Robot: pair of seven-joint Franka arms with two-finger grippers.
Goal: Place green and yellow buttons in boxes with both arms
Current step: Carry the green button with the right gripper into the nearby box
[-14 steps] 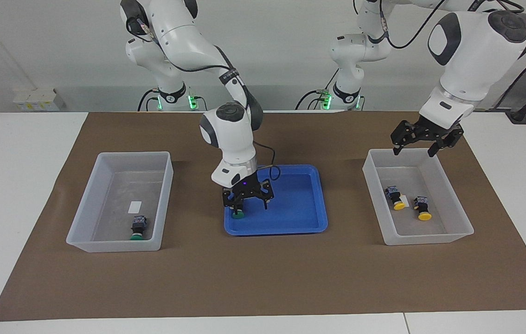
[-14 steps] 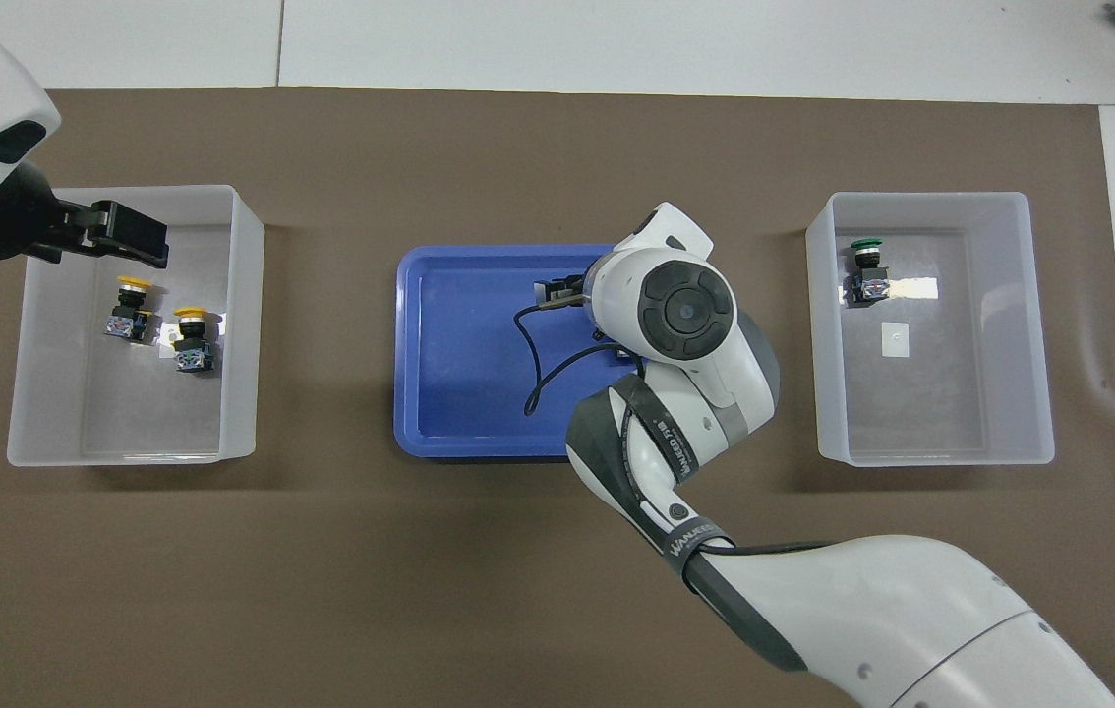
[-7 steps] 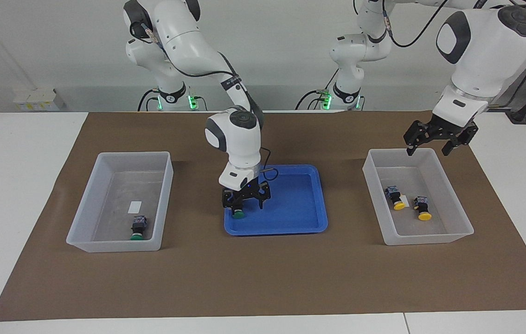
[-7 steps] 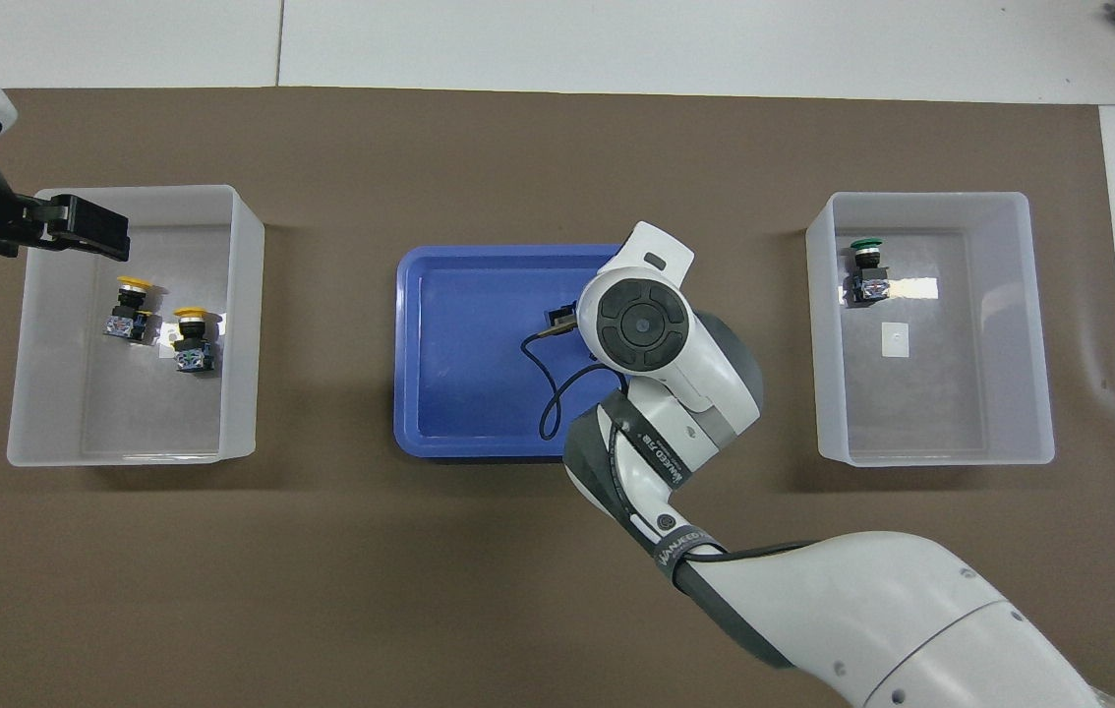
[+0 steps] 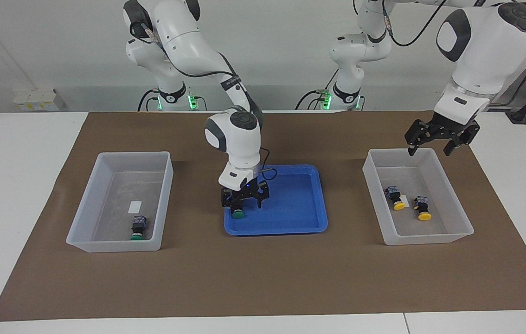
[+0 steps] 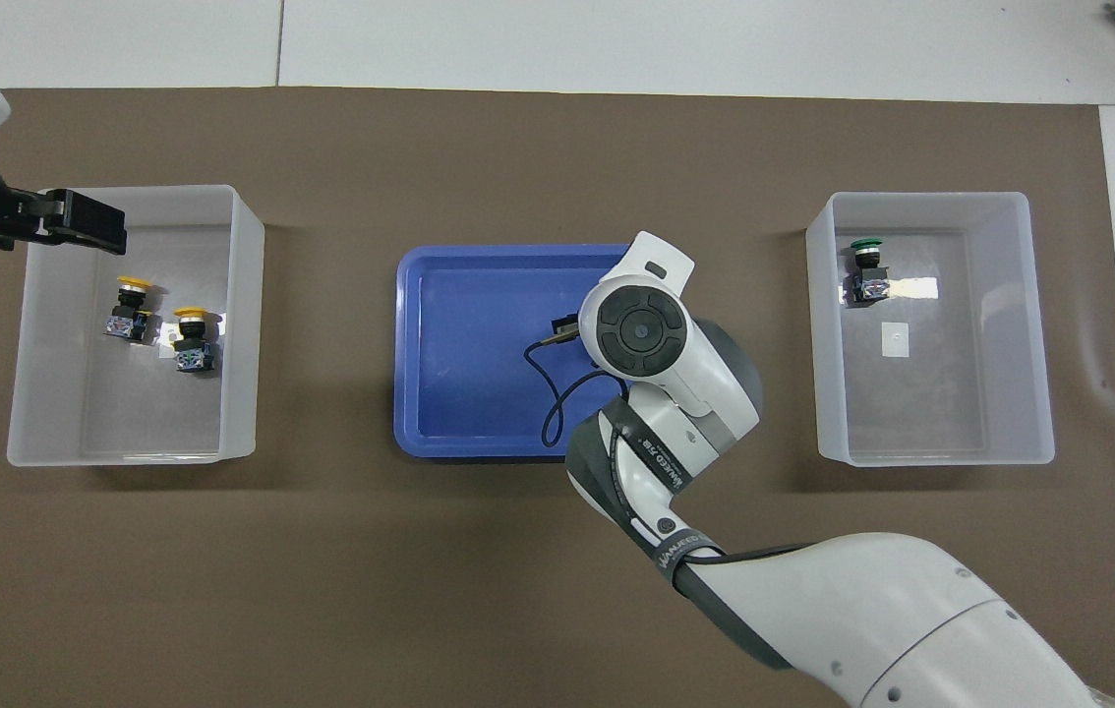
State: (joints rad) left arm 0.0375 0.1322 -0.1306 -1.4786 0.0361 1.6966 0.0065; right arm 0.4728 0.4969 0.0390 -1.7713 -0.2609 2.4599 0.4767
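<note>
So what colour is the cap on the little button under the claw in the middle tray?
Green. The button in the blue tray shows best in the facing view.

Two translucent, frosted plastic bins [image 5: 121, 202] [image 5: 417, 197] and a glossy blue plastic tray [image 5: 309, 204] are sitting on a matt brown paper-like mat [image 5: 263, 273] covering a smooth white table [image 5: 17, 153].

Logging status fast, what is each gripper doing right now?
Right gripper: down in the blue tray over a green button, grip unclear.
Left gripper: open, holding nothing.

Two yellow buttons [image 5: 409, 203] in one box [image 5: 458, 232], one green button [image 5: 137, 228] in the other box [image 5: 80, 243], one green [image 5: 238, 214] on the tray
</note>
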